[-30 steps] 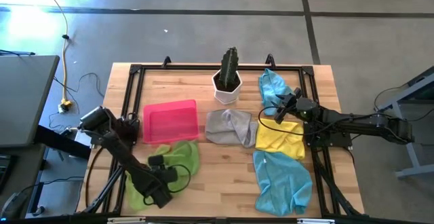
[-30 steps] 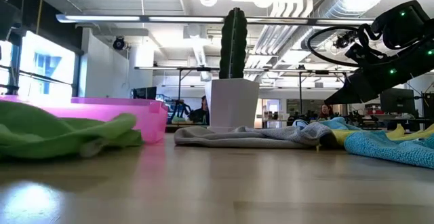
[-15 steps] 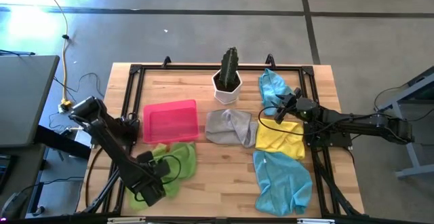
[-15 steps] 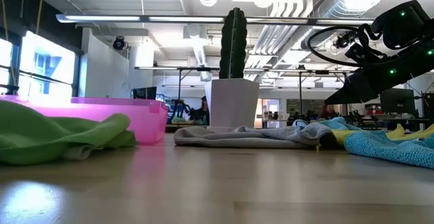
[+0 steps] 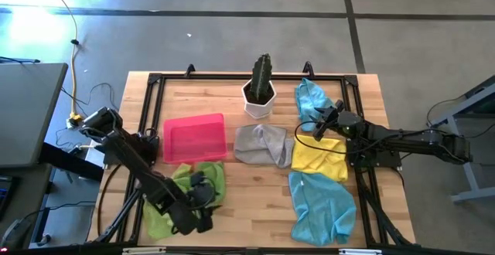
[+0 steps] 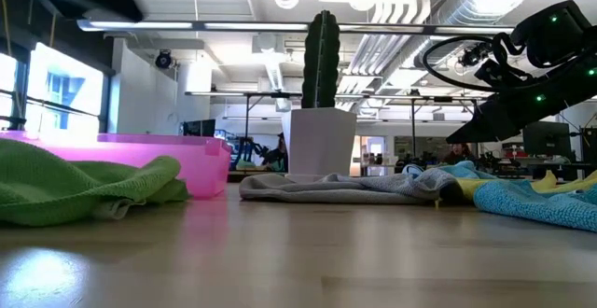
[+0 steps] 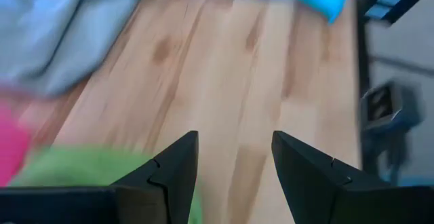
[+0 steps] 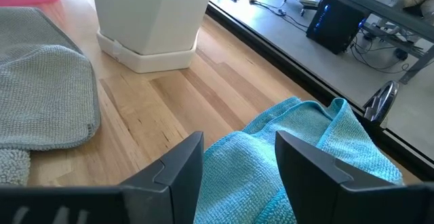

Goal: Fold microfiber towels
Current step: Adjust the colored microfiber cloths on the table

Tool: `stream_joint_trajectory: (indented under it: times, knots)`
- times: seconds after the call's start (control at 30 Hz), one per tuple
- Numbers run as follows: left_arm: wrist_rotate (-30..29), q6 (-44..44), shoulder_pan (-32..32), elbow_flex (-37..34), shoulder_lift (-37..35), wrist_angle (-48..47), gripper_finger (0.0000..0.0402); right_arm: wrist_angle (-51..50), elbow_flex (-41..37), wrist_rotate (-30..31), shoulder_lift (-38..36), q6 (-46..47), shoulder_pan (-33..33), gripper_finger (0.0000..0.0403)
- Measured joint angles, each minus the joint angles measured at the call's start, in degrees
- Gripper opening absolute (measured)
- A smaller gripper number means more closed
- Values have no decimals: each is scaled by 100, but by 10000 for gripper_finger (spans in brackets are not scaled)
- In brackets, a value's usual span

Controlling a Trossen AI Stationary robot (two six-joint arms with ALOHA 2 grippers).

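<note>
The lime green towel (image 5: 186, 189) lies crumpled at the near left of the table, also seen in the low view (image 6: 84, 182). My left gripper (image 5: 207, 197) hovers open over its right part, slanting down toward the table's right; bare wood shows between its fingers (image 7: 234, 139). A grey towel (image 5: 263, 144) lies at the centre, with a yellow towel (image 5: 319, 156) and a light blue towel (image 5: 321, 205) to its right. My right gripper (image 5: 317, 127) waits open above another light blue towel (image 8: 298, 149) at the far right.
A pink tray (image 5: 193, 137) stands behind the green towel. A white pot with a cactus (image 5: 261, 93) stands at the far middle. A black frame (image 5: 155, 81) runs along the table's edges. Bare wood lies at the near centre (image 5: 251, 201).
My left gripper has risen off the green towel, tipped from pointing steeply down to a shallower slant, and swung toward the table's right, staying open. The green towel's right fold has settled a little lower and closer to the pile.
</note>
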Motion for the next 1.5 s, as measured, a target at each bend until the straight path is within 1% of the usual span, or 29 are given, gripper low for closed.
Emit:
stream_joint_trajectory:
  times: [0.1,0.2,0.27,0.43,0.67,0.73,0.83,0.9,0.97,1.03,1.1,1.17,1.37,1.43,1.5]
  knots:
    - [207,439,278,0,0,540,178,0,1,1,0,0,0,177]
    - [541,814,540,2,0,685,178,0,2,0,0,0,0,177]
    - [655,1064,685,2,0,717,178,0,1,0,0,0,-1,177]
    - [630,1539,986,2,0,732,178,0,2,0,0,0,0,177]
    - [658,1569,1274,2,0,730,178,22,2,0,0,64,0,177]
    - [678,1626,1310,2,0,730,178,94,1,-102,0,627,13,177]
    - [665,1832,1405,2,0,761,178,325,0,-644,0,2155,13,177]
    - [665,2064,1509,2,0,803,178,469,1,-821,0,3007,15,177]
    - [664,2162,1624,2,0,811,178,522,2,-824,-2,3558,13,177]
    - [697,2102,1736,2,0,809,178,518,2,-826,2,3885,13,177]
    - [800,2072,1825,2,0,811,178,516,2,-786,2,3917,13,177]
    - [886,2067,1878,2,0,811,178,516,0,-706,2,3725,11,177]
    - [895,2090,1906,2,0,869,178,555,2,-424,2,3237,11,177]
    - [896,2207,1906,2,0,942,178,672,1,-758,2,2968,11,177]
    - [896,2374,1914,2,0,1006,178,934,0,-1358,2,2641,13,177]
